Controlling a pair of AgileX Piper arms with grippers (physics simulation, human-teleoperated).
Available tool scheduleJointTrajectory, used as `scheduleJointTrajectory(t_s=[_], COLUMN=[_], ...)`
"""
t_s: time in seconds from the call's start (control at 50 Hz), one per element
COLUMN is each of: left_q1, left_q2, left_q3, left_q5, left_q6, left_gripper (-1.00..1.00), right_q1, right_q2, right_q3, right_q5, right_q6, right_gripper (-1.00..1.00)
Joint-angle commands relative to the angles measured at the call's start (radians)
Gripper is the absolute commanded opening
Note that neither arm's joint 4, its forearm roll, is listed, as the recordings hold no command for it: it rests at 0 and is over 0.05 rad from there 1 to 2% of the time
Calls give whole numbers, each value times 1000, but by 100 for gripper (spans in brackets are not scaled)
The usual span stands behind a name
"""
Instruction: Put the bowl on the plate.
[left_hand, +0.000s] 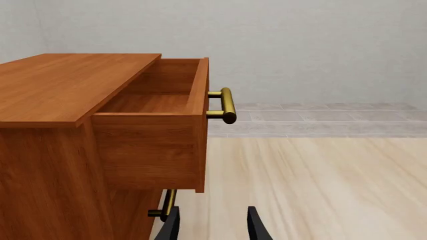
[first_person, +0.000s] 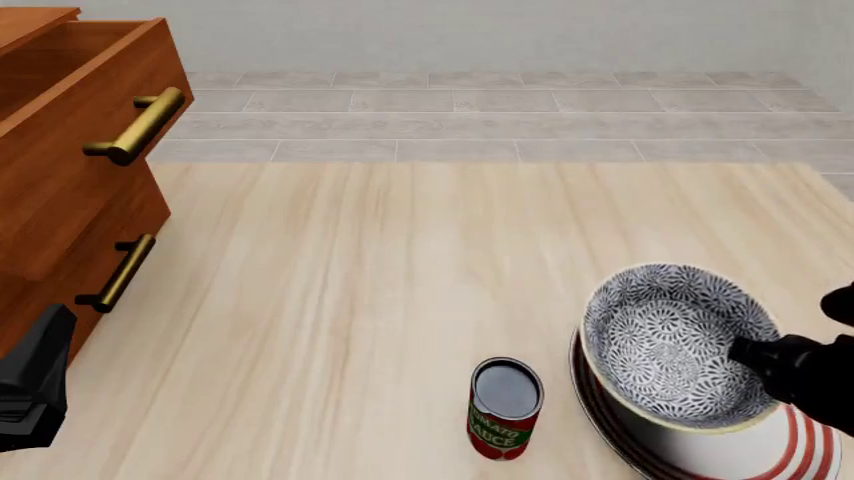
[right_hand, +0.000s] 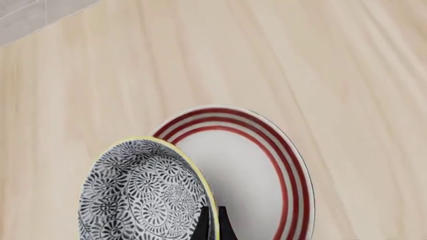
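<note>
My right jaws (right_hand: 210, 223) pinch the bowl (right_hand: 140, 195) rim, bowl tilted above the plate (right_hand: 253, 170), offset toward its edge; left jaws (left_hand: 212, 225) open, empty, far off.

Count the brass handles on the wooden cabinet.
2. The upper handle is on the open top drawer; the lower handle is on the closed drawer front below it. Others may lie outside the frame.
</note>
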Motion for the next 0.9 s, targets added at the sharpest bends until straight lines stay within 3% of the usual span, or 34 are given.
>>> scheduleJointTrajectory(t_s=[0.02, 0.4, 0.74, 0.76, 0.9], left_q1=[0, 0, 0, 0, 0], left_q2=[0, 0, 0, 0, 0], left_q3=[0, 0, 0, 0, 0], left_q5=[0, 0, 0, 0, 0], left_q6=[0, 0, 0, 0, 0], left_gripper=[100, 100, 100, 100, 100], right_q1=[-12, -34, -38, -37, -42], right_q2=[39, 78, 50, 53, 55], right_q3=[41, 60, 65, 64, 60], right_q5=[-66, -106, -83, -84, -83], right_q6=[7, -5, -8, -10, -14], right_gripper=[-100, -100, -100, 100, 100])
